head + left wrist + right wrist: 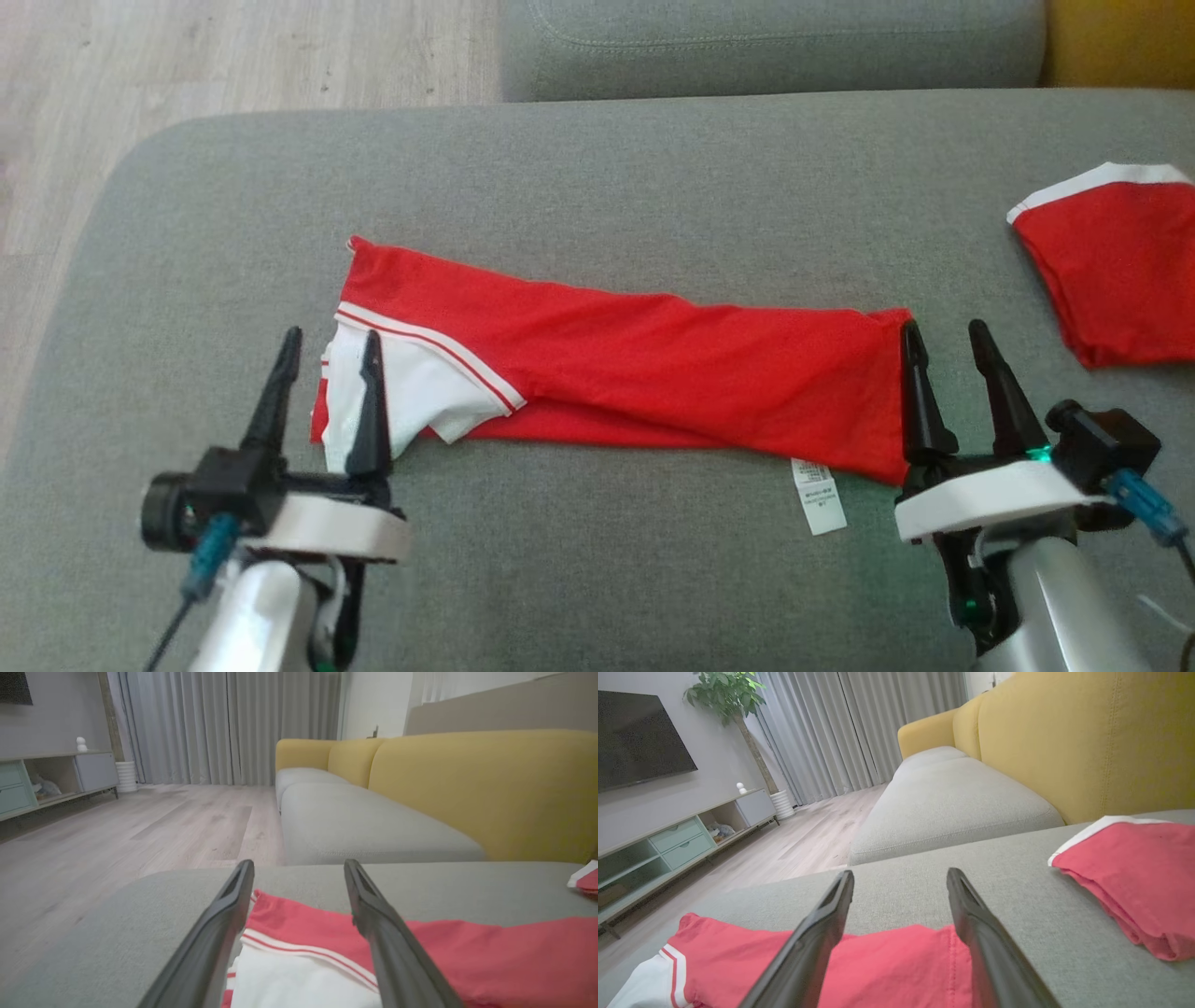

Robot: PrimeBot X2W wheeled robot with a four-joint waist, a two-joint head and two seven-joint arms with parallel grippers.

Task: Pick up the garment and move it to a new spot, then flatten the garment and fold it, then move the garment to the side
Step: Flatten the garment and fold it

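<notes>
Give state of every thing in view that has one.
garment: folded into long strip, flat on sofa
left claw: open, empty, over garment's sleeve end
right claw: open, empty, at garment's other end
care label: sticking out at near edge
second garment: folded, apart at right

The red garment [653,373] lies before me, a long folded strip on the grey cushion [597,187]. Its white part sits at my left

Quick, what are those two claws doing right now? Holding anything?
Left gripper: open, holding nothing, above the red garment's left end.
Right gripper: open, holding nothing, at its right end.
</notes>
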